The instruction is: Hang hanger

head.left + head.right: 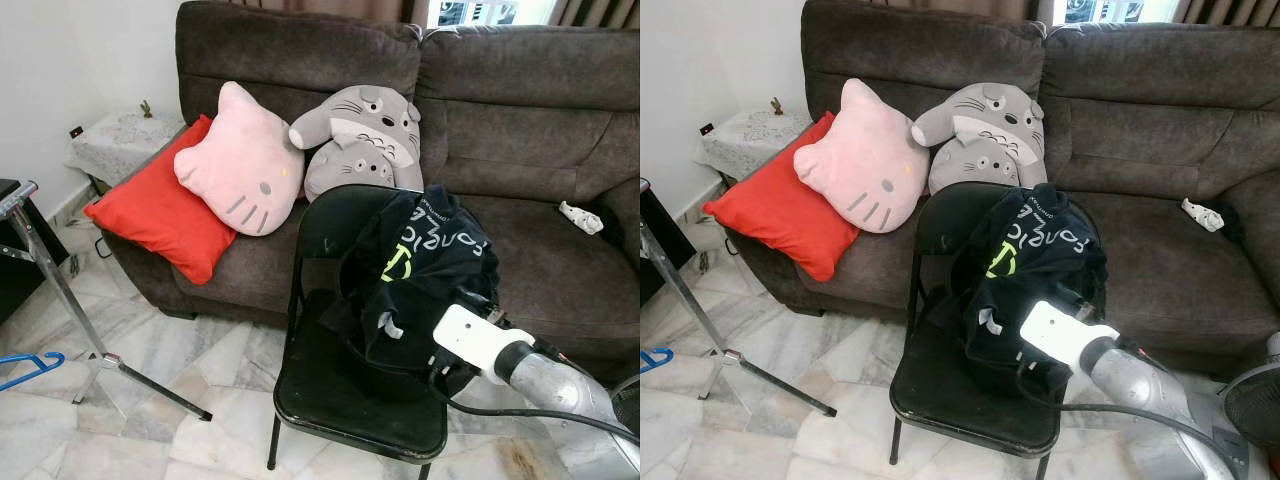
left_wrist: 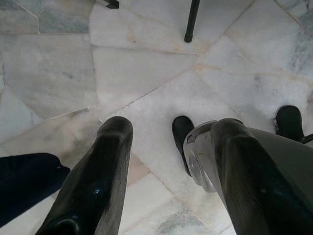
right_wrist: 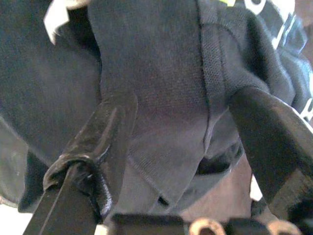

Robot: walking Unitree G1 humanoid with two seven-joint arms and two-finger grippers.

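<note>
Heads up, your right end effector (image 3: 186, 142) sits spread wide right against the black shirt (image 1: 420, 270) on the chair (image 1: 340, 400), while the blue hanger (image 1: 28, 367) lies way off lower left, nearer your left arm.

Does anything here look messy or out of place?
Yes. A black shirt lies crumpled over the back of the folding chair instead of hanging, and a blue hanger is up off the floor by the metal stand. The right gripper reaches at the shirt.

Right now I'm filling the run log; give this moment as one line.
right gripper: open at black shirt | shirt: draped on black chair | left gripper: open, over floor | blue hanger: above floor
</note>
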